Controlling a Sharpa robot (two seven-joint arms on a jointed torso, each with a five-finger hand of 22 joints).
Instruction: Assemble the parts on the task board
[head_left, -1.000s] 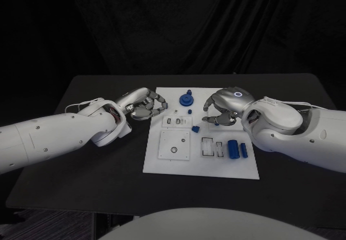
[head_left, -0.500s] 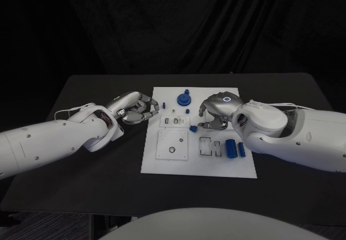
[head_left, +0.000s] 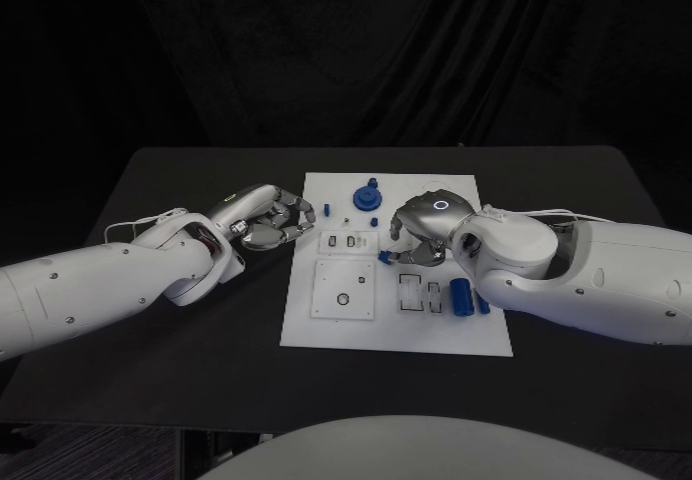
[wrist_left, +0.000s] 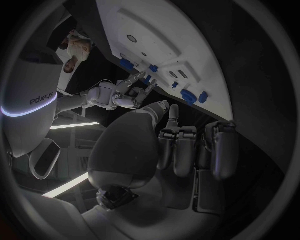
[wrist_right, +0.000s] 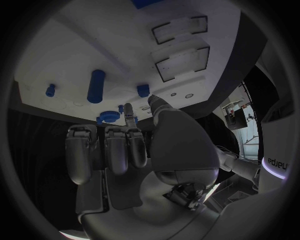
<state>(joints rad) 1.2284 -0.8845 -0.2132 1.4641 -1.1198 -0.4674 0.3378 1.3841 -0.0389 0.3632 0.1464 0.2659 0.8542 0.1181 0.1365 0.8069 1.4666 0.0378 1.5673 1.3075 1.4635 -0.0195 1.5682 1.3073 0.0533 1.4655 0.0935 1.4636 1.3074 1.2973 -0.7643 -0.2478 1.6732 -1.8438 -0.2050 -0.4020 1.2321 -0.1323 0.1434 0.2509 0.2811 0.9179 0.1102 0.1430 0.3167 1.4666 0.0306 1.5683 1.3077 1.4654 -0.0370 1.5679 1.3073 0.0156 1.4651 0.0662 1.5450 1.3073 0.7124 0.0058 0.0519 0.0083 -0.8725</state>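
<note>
The black table (head_left: 173, 330) carries the white task board (head_left: 389, 330) in its middle. At the board's far end stands a round blue part with a knob (head_left: 369, 197), and a small blue peg (head_left: 327, 210) sits near the far left edge. Toward the right side two blue cylinders (head_left: 463, 297) lie side by side, next to a pair of dark-outlined rectangular recesses (head_left: 424, 291). A raised square plate with an oval hole (head_left: 348, 290) takes up the left middle of the board.

The right hand (head_left: 417, 232) hangs over the board's middle, its fingers curled downward; a small blue block (head_left: 387, 257) lies just beside the fingertips, and whether they touch it cannot be told. In the right wrist view the fingers (wrist_right: 112, 150) are curled in with nothing between them.

The left hand (head_left: 274, 220) hovers off the board's left edge above the table, fingers (wrist_left: 187, 150) curled inward, holding nothing.
</note>
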